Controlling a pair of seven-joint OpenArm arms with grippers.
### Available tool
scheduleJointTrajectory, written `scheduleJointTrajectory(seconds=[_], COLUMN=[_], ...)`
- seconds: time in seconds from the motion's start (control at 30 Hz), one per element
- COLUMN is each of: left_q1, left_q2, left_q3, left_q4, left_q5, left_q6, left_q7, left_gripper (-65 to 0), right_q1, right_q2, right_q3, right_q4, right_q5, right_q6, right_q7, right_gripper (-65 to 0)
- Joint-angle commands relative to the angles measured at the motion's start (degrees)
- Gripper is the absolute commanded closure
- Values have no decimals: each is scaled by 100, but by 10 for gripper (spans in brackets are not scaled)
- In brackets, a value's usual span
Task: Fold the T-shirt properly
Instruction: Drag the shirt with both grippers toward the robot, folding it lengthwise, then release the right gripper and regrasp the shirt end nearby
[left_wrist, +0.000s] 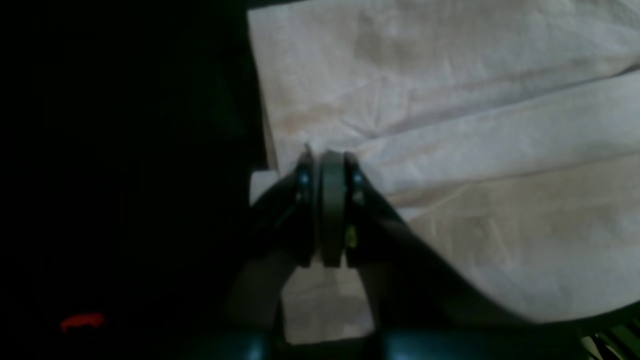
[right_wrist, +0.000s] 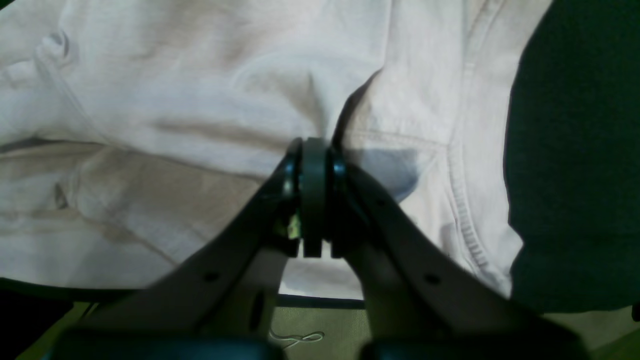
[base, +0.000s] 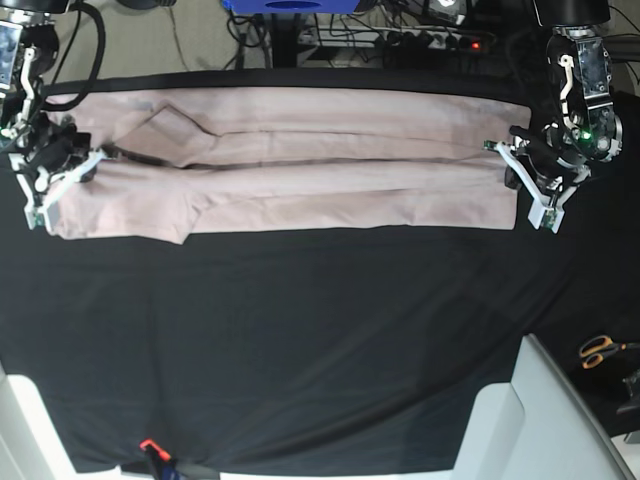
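Note:
The pale pink T-shirt (base: 300, 165) lies stretched across the far part of the black table cloth (base: 300, 330), folded lengthwise into a long band. My left gripper (base: 510, 165) is at the band's right end. In the left wrist view the left gripper (left_wrist: 330, 159) is shut on the T-shirt (left_wrist: 450, 150) at its edge, and creases fan out from the tips. At the band's left end by the sleeve, my right gripper (base: 88, 162) holds the cloth. In the right wrist view the right gripper (right_wrist: 315, 146) is shut on a puckered fold of the T-shirt (right_wrist: 200, 100).
Orange-handled scissors (base: 600, 350) lie off the table's right side. A white panel (base: 545, 420) stands at the front right corner. A small red object (base: 148, 445) sits at the table's front edge. Cables and a power strip (base: 440, 38) run behind the table.

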Motion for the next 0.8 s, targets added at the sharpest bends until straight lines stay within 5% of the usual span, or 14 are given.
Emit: scheduleJointTrajectory(seconds=[0.0, 0.27, 0.47, 0.6, 0.7, 0.77], left_q1=[-43, -34, 45, 151, 151, 151], left_q2=[-96, -96, -105, -96, -96, -96], left_q3=[-28, -19, -19, -80, -107, -283], left_q4=[74, 66, 66, 162, 294, 514], left_q5=[-23, -23, -14, -14, -23, -23], left_q6=[29, 29, 29, 29, 29, 29], left_q7=[-56, -47, -47, -47, -47, -30], left_gripper=[0, 0, 0, -229, -339, -374], right_q1=[50, 15, 15, 50, 50, 50], right_q2=[84, 13, -154, -171, -171, -163], right_q3=[43, 306, 825, 1142, 1291, 1282], right_q4=[89, 80, 107, 230, 555, 775], right_q5=[26, 26, 26, 26, 26, 43], right_q6=[1, -7, -7, -122, -693, -720], right_q7=[74, 21, -172, -207, -84, 144], right_gripper=[-6, -47, -285, -348, -351, -351])
